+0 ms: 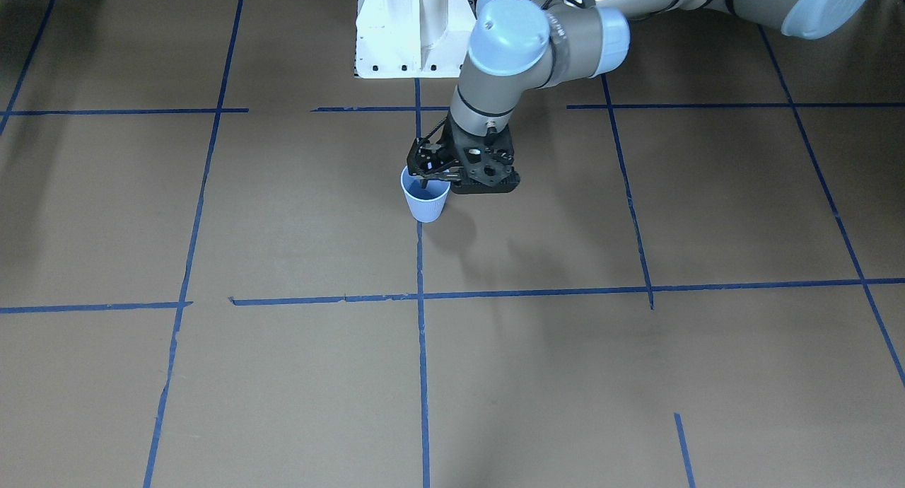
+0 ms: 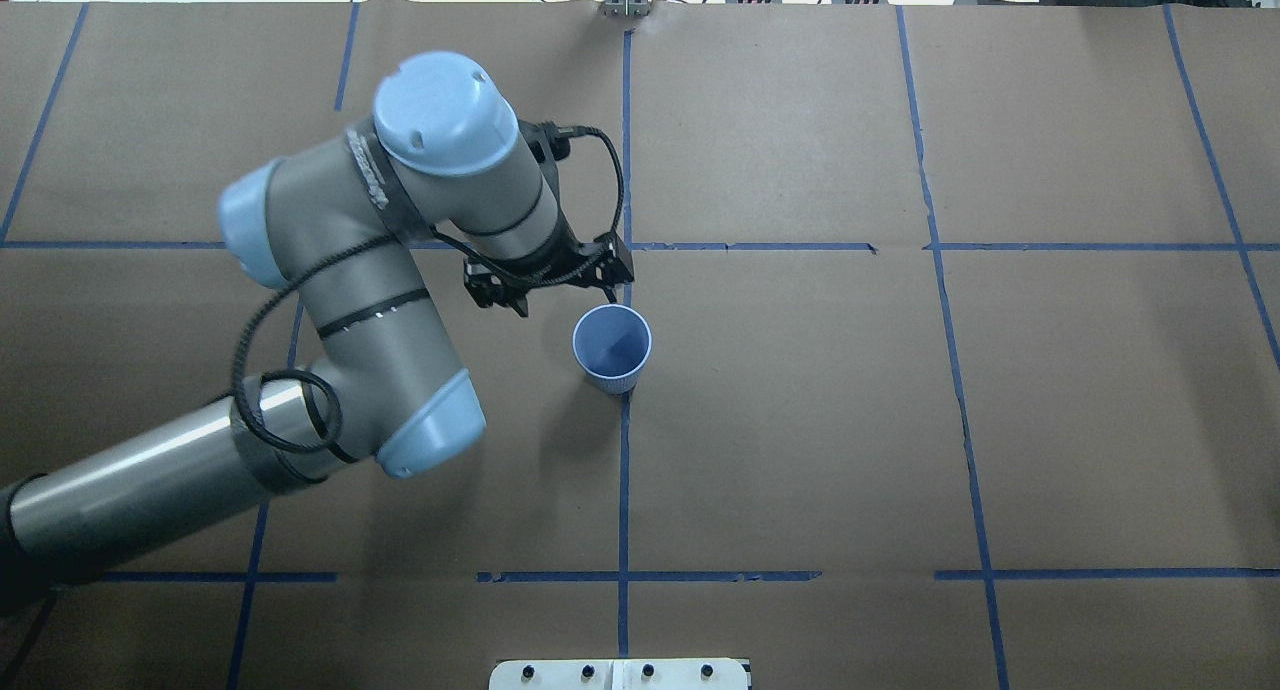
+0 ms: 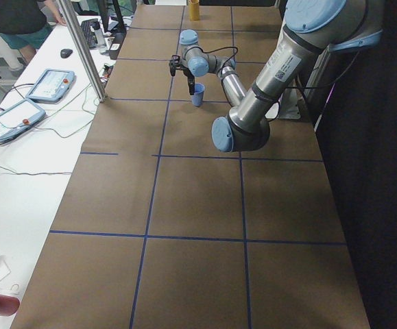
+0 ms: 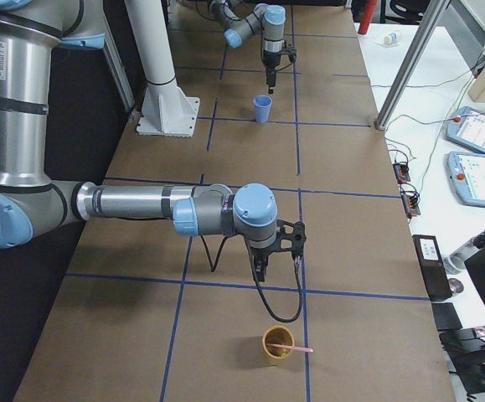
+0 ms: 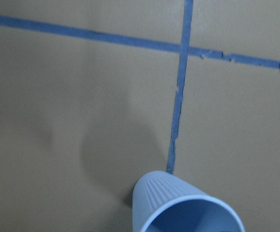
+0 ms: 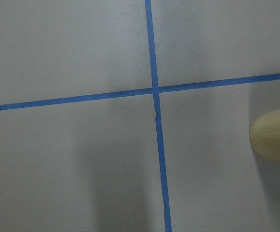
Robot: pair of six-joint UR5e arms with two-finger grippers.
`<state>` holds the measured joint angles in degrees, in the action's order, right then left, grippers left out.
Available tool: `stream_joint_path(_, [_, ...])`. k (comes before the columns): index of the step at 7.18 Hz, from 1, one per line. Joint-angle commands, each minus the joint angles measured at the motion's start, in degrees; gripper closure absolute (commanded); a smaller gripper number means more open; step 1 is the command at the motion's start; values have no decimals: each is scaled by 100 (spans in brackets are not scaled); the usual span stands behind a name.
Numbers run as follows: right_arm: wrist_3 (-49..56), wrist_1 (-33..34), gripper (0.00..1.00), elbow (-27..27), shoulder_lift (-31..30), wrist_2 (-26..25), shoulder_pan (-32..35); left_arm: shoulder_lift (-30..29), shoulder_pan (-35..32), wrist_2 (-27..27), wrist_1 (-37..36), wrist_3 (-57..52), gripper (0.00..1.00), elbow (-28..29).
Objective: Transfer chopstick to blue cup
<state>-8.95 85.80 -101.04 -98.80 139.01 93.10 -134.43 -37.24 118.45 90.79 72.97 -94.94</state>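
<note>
A: Left gripper (image 2: pixel 566 298)?
B: Fingers spread wide, holding nothing, just beside the blue cup (image 2: pixel 612 380).
A: And the chopstick (image 4: pixel 293 347)?
B: Leaning in a tan cup (image 4: pixel 269 350), near the right gripper (image 4: pixel 261 270); that one is parted too.

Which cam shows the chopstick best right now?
Exterior right. The chopstick rests in the yellow cup, one end jutting past the rim. Exterior left shows only that cup, far off and small; the right wrist view shows only its wall. The other three views show neither.
</note>
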Motion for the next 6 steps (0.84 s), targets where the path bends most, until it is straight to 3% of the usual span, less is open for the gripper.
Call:
stream_joint_path(1, [51, -516, 0, 372, -105, -101, 146, 48, -851, 545, -1189, -1015, 0, -707])
stream_joint_path(4, [-10, -2090, 0, 1487, 192, -636, 323, 1308, -1714, 574, -1573, -2922, 0, -1629])
stream_joint_path(6, [-10, -2426, 0, 2173, 614, -917, 437, 1961, -2373, 574, -1608, -4100, 0, -1896])
